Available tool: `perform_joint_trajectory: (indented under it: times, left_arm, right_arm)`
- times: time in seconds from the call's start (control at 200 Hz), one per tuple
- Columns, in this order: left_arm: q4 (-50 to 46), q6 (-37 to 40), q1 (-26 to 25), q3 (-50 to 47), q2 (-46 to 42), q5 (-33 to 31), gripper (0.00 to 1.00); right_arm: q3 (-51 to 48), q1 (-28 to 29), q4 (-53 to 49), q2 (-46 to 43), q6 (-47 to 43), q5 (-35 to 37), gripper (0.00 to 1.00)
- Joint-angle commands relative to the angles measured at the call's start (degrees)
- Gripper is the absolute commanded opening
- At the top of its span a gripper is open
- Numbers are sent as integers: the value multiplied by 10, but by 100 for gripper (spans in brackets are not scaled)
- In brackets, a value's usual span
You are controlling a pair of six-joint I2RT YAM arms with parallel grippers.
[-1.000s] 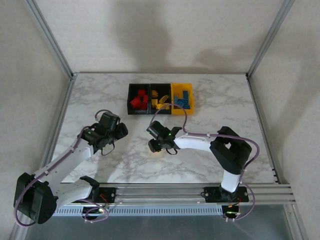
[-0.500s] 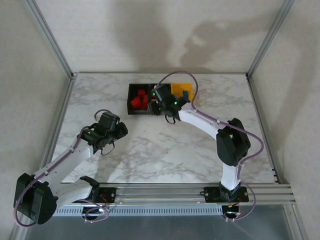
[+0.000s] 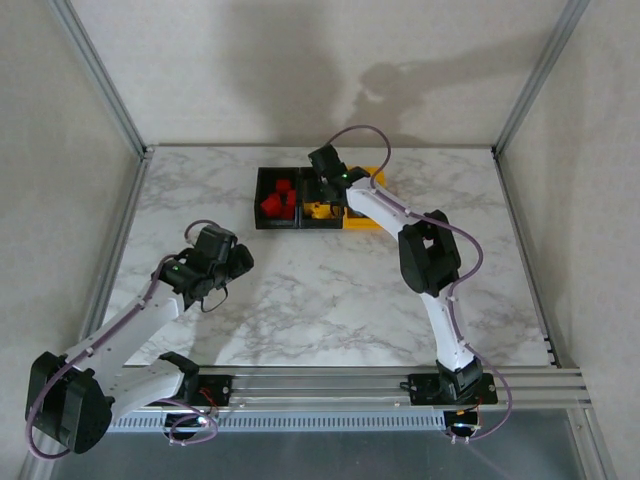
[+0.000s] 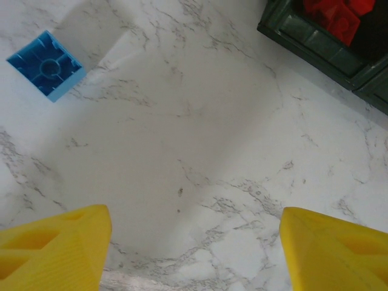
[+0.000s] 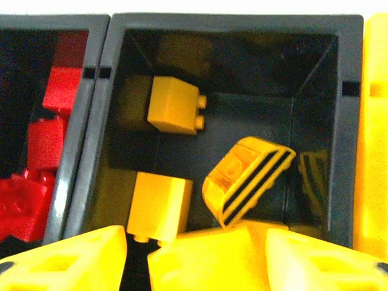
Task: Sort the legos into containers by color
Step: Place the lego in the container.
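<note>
"So, how far along are you?"

"Nearly done, I think. On the big worktop (image 3: 330, 300) I can find one brick left out. It is a blue lego (image 4: 46, 65), lying flat near my left tool (image 4: 194, 242) and away from the bins. That tool is wide open and has nothing in it."

"And the containers?"

"The containers (image 3: 280, 225) sit in a row at the far side. The left black bin (image 3: 259, 212) has the red legos (image 5: 36, 157). The middle black bin (image 5: 224, 21) has yellow legos (image 5: 176, 108) and a curved yellow piece with black stripes (image 5: 245, 179). My right arm (image 3: 425, 255) covers most of the yellow-orange bin (image 5: 374, 151), so I cannot tell what is inside."

"What is your right tool doing?"

"My right tool (image 5: 195, 242) hangs over the middle bin, partly open. A yellow lego (image 5: 206, 267) sits between its fingers (image 5: 66, 260) with a gap on one side. I think it is loose, not pinched."
</note>
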Motion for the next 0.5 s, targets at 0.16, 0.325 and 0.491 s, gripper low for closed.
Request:
perform_joint_trajectory:
  times: [0.16, 0.325, 0.491]
  left_arm:
    - [-26, -27, 19, -12, -2, -61, 83]
    - [-3, -31, 48, -13, 44, -80, 88]
    - [15, -55, 71, 2, 111, -121, 92]
  right_arm:
    - [-14, 5, 17, -53, -3, -19, 65]
    - [-111, 19, 68, -152, -7, -22, 65]
    - [-226, 33, 106, -270, -2, -21, 65]
